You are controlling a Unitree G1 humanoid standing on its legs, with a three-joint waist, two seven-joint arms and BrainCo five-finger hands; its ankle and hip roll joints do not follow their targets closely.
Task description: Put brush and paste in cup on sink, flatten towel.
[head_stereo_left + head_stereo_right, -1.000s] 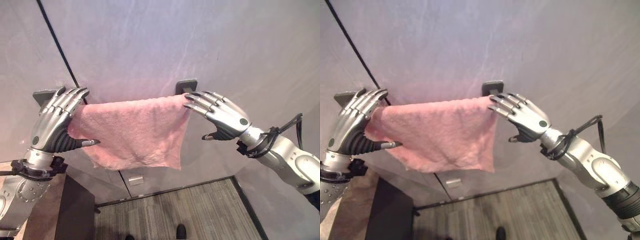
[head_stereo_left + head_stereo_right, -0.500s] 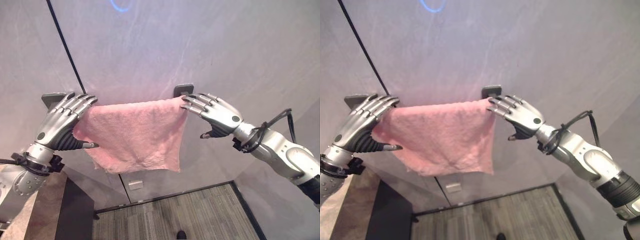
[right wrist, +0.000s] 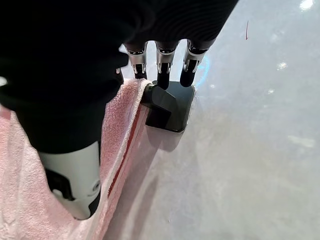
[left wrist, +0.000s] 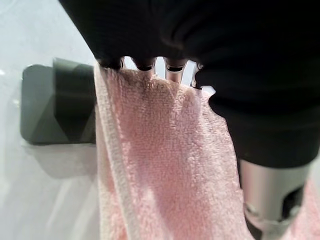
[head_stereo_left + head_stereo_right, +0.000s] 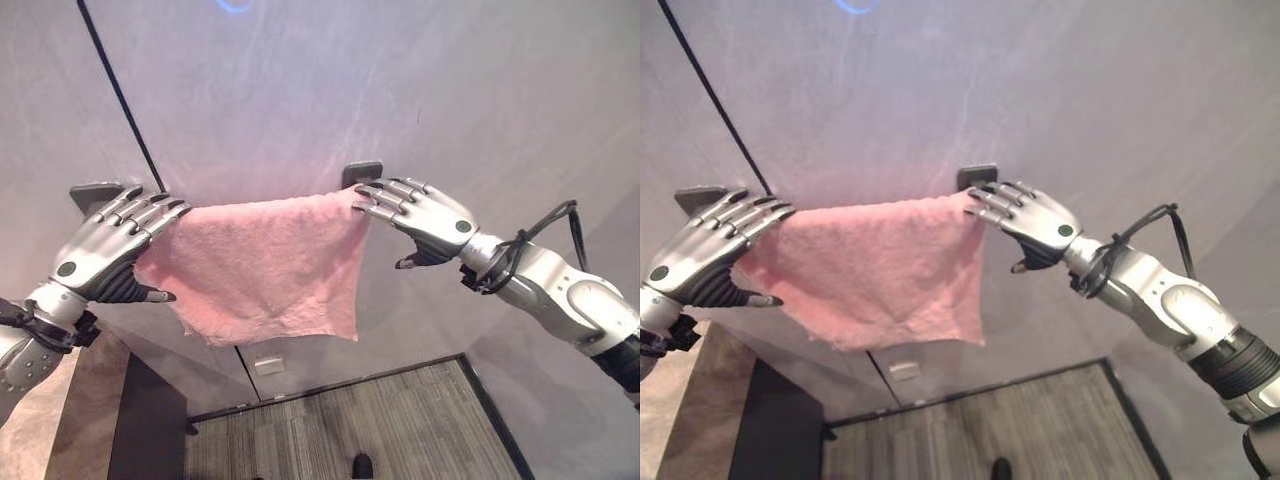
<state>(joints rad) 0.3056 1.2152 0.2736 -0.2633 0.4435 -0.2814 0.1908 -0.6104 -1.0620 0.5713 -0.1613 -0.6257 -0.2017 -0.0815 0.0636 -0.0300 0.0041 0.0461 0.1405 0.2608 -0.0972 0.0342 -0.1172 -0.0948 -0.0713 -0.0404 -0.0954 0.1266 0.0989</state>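
A pink towel point(image 5: 260, 265) hangs on the wall over a rail between two dark brackets, one at its left end point(image 5: 95, 192) and one at its right end point(image 5: 360, 172). My left hand point(image 5: 95, 262) lies on the towel's top left end with its fingers stretched over the edge and its thumb apart below. My right hand point(image 5: 430, 220) rests open on the top right corner, fingertips by the right bracket point(image 3: 170, 107). The towel's lower edge hangs uneven. In the left wrist view the towel point(image 4: 165, 165) drapes past the fingers beside the left bracket point(image 4: 55, 105).
The wall is grey stone with a dark seam point(image 5: 115, 90) running down at the left. A brown counter point(image 5: 70, 430) with a dark side panel point(image 5: 150, 420) is at the lower left. Wood-pattern floor point(image 5: 350, 420) lies below, and a small metal plate point(image 5: 268, 365) is on the wall.
The view has shifted slightly. My left hand has slid a little down and left on the towel's end. My right hand stays at the right corner.
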